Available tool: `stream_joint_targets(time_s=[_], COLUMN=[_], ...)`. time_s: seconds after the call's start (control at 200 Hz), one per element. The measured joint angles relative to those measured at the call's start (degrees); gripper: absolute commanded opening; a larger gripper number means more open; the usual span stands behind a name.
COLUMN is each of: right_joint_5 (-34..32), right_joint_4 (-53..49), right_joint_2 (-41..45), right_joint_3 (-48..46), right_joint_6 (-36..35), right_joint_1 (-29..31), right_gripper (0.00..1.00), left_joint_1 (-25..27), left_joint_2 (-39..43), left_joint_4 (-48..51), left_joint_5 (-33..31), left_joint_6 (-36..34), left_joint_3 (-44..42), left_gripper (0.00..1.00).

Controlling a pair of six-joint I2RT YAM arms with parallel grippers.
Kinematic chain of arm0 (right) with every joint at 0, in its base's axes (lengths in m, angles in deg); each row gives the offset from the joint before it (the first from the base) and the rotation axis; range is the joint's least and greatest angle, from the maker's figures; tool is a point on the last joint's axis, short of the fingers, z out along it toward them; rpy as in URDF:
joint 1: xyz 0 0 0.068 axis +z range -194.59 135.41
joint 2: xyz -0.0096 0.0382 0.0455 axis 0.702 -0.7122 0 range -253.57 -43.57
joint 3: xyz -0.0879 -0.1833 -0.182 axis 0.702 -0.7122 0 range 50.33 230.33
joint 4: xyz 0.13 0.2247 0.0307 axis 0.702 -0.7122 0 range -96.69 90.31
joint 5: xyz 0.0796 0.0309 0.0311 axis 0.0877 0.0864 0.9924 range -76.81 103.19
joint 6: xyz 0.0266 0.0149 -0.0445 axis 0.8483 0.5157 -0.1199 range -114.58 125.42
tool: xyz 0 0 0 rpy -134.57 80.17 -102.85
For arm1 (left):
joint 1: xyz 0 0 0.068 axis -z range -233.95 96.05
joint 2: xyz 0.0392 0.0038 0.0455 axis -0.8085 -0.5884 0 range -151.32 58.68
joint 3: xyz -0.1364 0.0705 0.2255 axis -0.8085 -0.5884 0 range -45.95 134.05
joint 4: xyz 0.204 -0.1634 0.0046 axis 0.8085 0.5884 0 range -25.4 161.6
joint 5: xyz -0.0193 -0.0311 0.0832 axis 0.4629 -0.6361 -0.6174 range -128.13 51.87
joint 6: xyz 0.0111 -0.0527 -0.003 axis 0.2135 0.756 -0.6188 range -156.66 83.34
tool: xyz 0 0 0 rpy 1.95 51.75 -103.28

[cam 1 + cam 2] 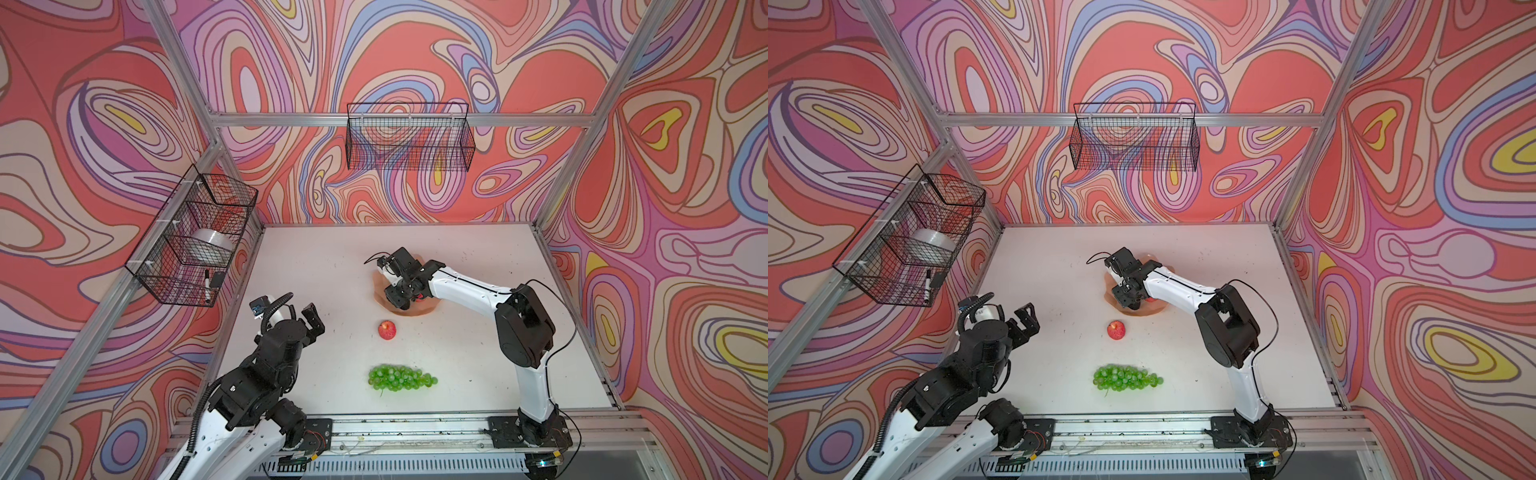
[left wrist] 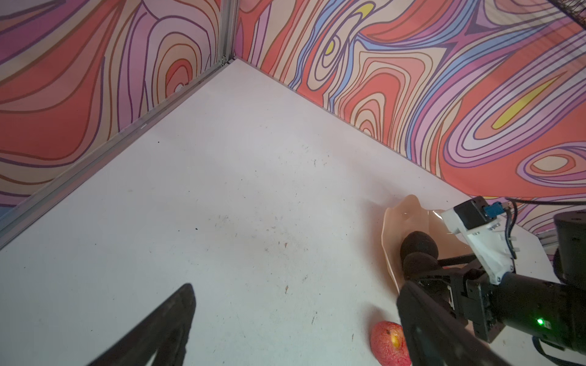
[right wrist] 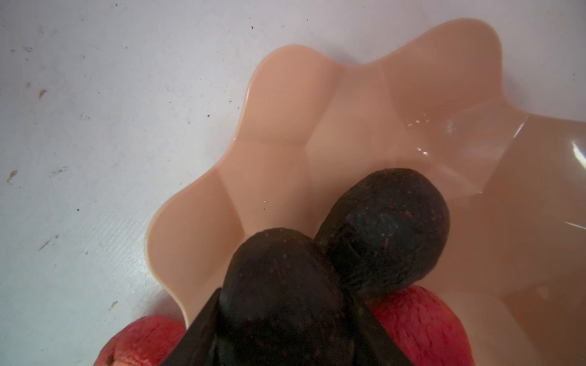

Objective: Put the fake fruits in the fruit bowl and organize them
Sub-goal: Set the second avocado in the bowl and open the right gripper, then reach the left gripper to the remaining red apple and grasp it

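Right gripper [image 3: 283, 298] holds near avocado [image 3: 279, 263] inside fruit bowl [image 3: 285, 104].
Fingers clamp its sides, tucked against second avocado [image 3: 387, 228] and bowl apple [image 3: 421, 320], likely to pack tight; left gripper [image 1: 314, 322] gaping, empty, in motion, clear of the fruit; loose apple [image 1: 387, 331] and grapes [image 1: 401, 377] on table [image 1: 316, 266].

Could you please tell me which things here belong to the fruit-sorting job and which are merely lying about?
Job: fruit bowl, two avocados, apple in bowl, loose apple, grapes.
Lying about: two wire baskets, white roll, marker.
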Motion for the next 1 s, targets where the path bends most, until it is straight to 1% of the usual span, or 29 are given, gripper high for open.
stream_joint_targets(time_s=[0.105,0.21,0.285,0.355,0.421,0.541,0.641,0.781,1.001], right_joint_5=[1.01,2.25,3.23,3.67,3.56,3.19,3.10,2.89,2.91], right_joint_4=[0.68,1.05,1.27,2.19,3.10,5.16,7.17,7.72,7.10], right_joint_2=[0.02,0.81,2.82,6.56,11.30,20.59,27.30,32.30,34.25], right_joint_3=[0.04,0.04,0.00,-0.68,-1.70,-4.90,-9.60,-16.46,-22.12], right_joint_6=[0.83,2.47,4.46,7.13,10.21,15.96,20.26,24.35,26.75], right_joint_1=[-0.39,-1.29,-2.49,-4.13,-6.14,-10.69,-14.80,-18.51,-19.41], right_gripper=[0.70,0.76,0.79,0.82,0.85,0.89,0.92,0.94,0.95], left_joint_1=[0.00,0.00,0.02,0.48,2.47,10.60,14.69,17.35,18.21], left_joint_2=[-3.74,-7.67,-9.77,-12.02,-14.97,-22.23,-28.02,-35.91,-45.75], left_joint_4=[1.75,1.73,1.36,1.07,1.11,0.02,-2.23,-4.57,-7.37], left_joint_5=[2.86,7.61,11.45,14.38,16.15,17.59,19.43,21.62,23.69], left_joint_6=[1.49,2.29,2.82,3.56,4.15,5.42,6.51,7.10,5.97], left_joint_3=[1.09,1.49,1.49,1.57,2.29,5.05,6.21,6.62,10.45], left_gripper=[0.92,0.87,0.86,0.86,0.86,0.87,0.88,0.89,0.93])
